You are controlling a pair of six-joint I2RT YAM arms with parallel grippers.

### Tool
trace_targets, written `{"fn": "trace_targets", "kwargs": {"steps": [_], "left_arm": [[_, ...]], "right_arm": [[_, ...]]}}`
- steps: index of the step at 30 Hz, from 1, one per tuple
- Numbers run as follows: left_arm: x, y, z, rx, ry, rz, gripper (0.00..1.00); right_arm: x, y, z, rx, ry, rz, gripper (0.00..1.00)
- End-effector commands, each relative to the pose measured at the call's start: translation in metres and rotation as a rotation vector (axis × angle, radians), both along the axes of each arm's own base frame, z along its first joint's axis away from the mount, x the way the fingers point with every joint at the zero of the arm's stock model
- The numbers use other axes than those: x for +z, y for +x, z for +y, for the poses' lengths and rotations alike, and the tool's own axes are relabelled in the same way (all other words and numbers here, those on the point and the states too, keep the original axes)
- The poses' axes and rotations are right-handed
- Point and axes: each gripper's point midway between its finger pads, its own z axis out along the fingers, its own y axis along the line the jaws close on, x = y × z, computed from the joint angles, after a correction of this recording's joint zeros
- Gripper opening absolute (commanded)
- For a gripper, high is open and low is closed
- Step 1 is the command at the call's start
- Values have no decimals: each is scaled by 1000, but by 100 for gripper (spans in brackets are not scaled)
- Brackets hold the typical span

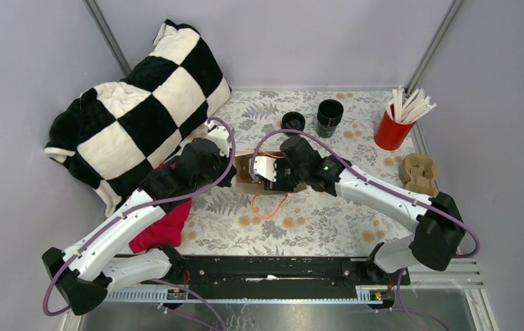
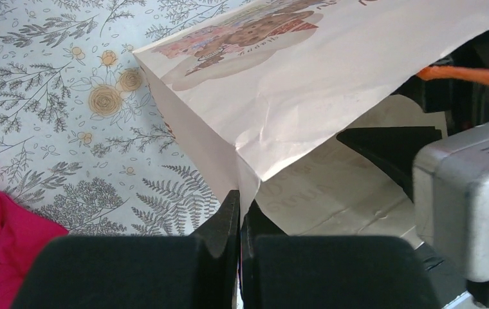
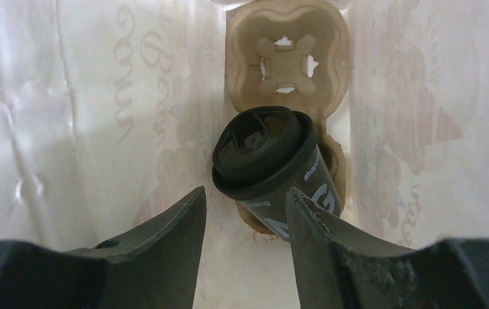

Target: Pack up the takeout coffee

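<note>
The paper bag (image 1: 243, 176) sits mid-table, and the left gripper (image 2: 239, 212) is pinched tight on its edge at six o'clock of its wrist view. Deep inside, the cup carrier (image 3: 285, 58) shows at twelve o'clock. The takeout coffee (image 3: 264, 151) leans in the carrier's near pocket, and the right gripper (image 3: 245, 199) has its jaws apart at six. The cup tipped, so the next move probably calls for a careful grip to straighten it without snagging the bag.

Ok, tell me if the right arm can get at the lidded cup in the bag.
Likely yes: the right gripper is inside the bag, jaws open, the lidded cup just ahead, nothing between them.
</note>
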Motion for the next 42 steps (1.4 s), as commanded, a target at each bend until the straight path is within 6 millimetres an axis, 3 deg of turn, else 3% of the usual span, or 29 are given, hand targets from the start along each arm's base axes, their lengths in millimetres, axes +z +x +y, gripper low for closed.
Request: {"fn": "trace_targets", "kwargs": {"steps": [1,6,9,15,22,28,31,33,42], "left_arm": [[19,5,-9,-25,-37,-43,0],[18,6,-13,-50,-35,-45,0],[17,5,-16,-66,-39,-43,0],[10,1,-20,-106,-42,-30,0],[4,-5,-19,-129,-29,-21,0],[4,-4,-19,-133,-24,-27,0],[3,-3,-19,-131,-25,-25,0],[5,-3,-19,-131,-28,-28,0],[4,-2,-17,-111,-22,-26,0]], "right_arm": [[11,11,18,52,-17,-45,55],[6,32,35,18,-35,-104,58],[2,43,41,-36,2,-123,66],[-12,69,35,-208,43,-182,88],[-21,85,28,-283,21,-224,100],[-43,86,40,-252,38,-154,97],[-51,95,46,-287,42,-141,88],[-56,97,48,-292,37,-130,76],[-41,96,51,-318,82,-118,58]]}}
